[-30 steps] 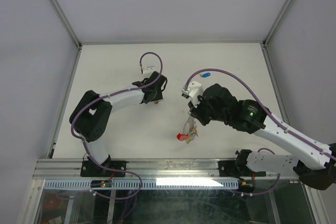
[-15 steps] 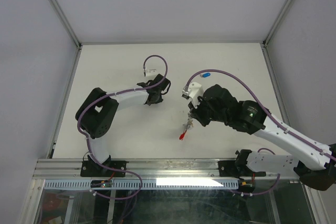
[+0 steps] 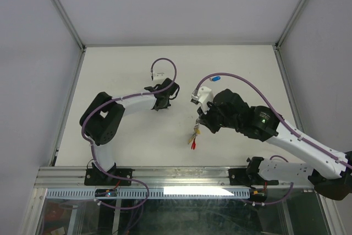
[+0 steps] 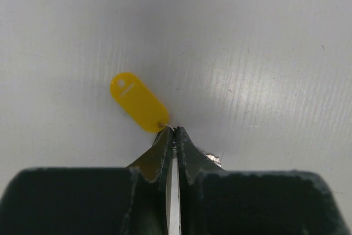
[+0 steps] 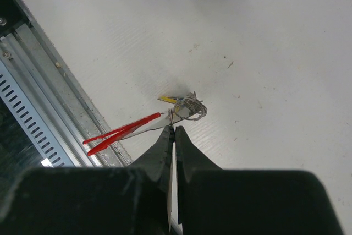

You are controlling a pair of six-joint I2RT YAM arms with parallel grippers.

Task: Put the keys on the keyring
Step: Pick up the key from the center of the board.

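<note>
Since a second ago the keyring (image 3: 193, 136) has kept hanging below the right gripper (image 3: 200, 126), and the left gripper (image 3: 164, 103) has shifted a little to the right. In the right wrist view the right gripper (image 5: 173, 130) is pinched shut on the wire of the keyring (image 5: 186, 107), the grey bunch just beyond the tips and the red strip (image 5: 124, 132) trailing left toward the rail (image 5: 38, 108). The left gripper (image 4: 174, 133) is closed tight on a thin ring at the end of the yellow key (image 4: 137, 102), whose cap points away up-left; whether it rests on the table or hangs just over it cannot be told. A blue key (image 3: 216, 77) lies on the table beyond the right arm, well apart from both grippers
</note>
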